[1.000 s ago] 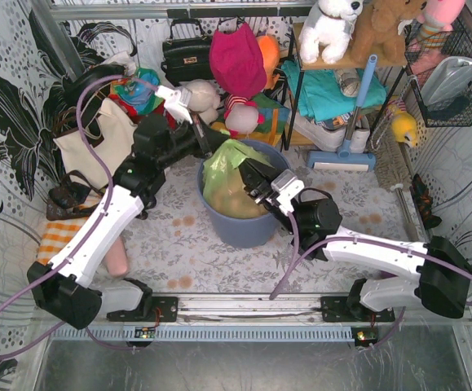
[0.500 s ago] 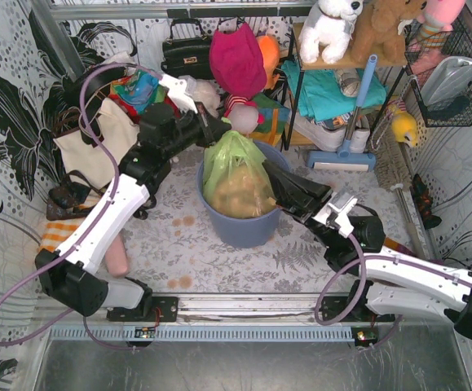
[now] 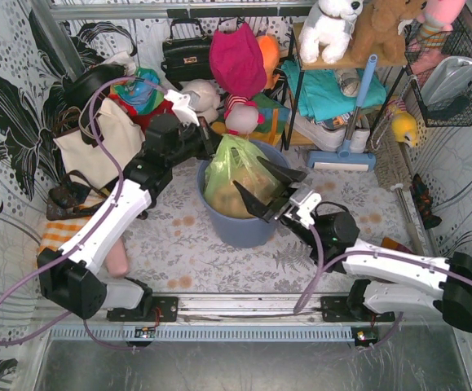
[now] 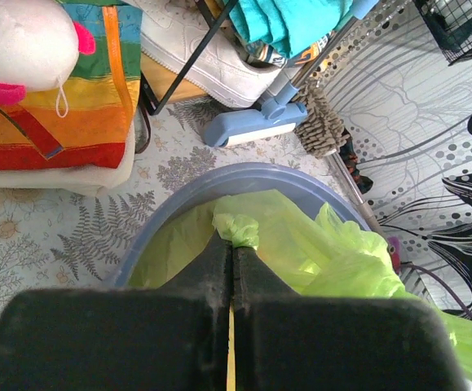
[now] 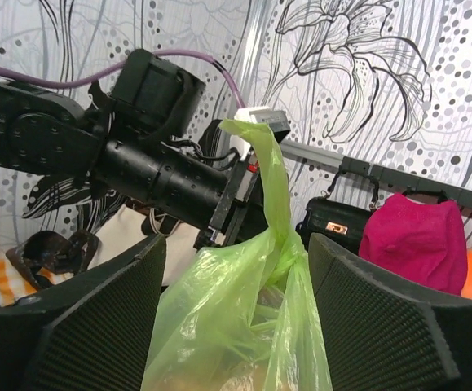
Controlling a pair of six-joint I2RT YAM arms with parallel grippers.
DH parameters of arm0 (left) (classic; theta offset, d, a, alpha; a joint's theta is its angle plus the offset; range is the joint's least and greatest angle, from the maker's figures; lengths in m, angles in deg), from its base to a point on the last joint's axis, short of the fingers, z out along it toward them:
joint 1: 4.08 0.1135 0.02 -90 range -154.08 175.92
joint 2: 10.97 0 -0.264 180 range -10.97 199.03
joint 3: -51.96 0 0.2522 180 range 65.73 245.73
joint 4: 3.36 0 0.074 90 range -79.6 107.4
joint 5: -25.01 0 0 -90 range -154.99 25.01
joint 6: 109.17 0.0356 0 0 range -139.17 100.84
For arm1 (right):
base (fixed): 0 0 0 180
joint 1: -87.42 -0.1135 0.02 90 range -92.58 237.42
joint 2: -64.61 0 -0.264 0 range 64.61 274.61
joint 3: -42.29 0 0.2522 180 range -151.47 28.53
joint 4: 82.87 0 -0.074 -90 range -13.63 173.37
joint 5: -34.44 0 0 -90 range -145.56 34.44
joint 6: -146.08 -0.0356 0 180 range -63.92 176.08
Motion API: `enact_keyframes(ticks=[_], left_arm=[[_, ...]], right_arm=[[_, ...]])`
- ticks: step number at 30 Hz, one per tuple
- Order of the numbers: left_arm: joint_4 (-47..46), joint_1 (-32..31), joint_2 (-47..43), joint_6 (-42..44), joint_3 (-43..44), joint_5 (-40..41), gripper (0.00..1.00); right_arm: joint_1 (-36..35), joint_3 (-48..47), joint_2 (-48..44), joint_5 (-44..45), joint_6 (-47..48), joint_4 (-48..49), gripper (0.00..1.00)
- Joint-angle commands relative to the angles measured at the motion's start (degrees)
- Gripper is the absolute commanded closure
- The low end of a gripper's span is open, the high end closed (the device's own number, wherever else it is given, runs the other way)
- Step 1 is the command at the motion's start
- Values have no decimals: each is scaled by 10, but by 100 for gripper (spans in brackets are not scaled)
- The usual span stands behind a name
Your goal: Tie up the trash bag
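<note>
The trash bag [image 3: 234, 173], thin light-green plastic with tan paper showing through, stands in the round blue-grey bin [image 3: 244, 232]. Its top is drawn into a twisted strip that rises to my left gripper [image 3: 218, 147]. In the left wrist view that left gripper [image 4: 234, 244] is shut on the bag's bunched end [image 4: 237, 226] above the bin's rim [image 4: 244, 171]. My right gripper [image 3: 265, 192] is open at the bag's right side. In the right wrist view its fingers [image 5: 382, 318] stand wide on either side of the bag [image 5: 219, 326], apart from it.
A cream tote bag [image 3: 97, 142] and a striped orange cloth [image 3: 56, 236] lie to the left. Behind the bin are a black handbag [image 3: 188, 53], a magenta bag [image 3: 237, 61], plush toys and a shelf [image 3: 333, 90]. A blue-handled brush [image 3: 354, 122] leans at the right.
My right gripper has opened, let go of the bag and swung back in beside the bin. The left gripper still holds the bag's top and has dropped slightly.
</note>
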Motion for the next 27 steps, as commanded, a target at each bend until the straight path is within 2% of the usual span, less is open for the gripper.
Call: enact_keyframes(ticks=[1,5,11,16,19,24,25,27], left_arm=[[-39,3,-36,-12,-12,-13,100],[-47,3,-51,-22,-25,-18,100],[-51,2,-68,-31,-38,-21,100],[-52,1,-75,-33,-42,-21,100],[-53,1,-75,-35,-42,-22,100],[-55,1,-74,-34,-41,-21,100],[-54,1,-72,-33,-40,-19,100],[-53,1,-70,-30,-34,-16,100]], right_arm=[[-3,-54,52,37,15,69,29],[-3,-87,115,70,23,125,29],[-1,-150,193,114,39,153,32],[4,-169,224,124,35,169,40],[4,-168,229,121,33,176,52],[5,-162,214,112,33,154,95],[5,-160,209,110,30,145,100],[5,-154,194,107,23,133,100]])
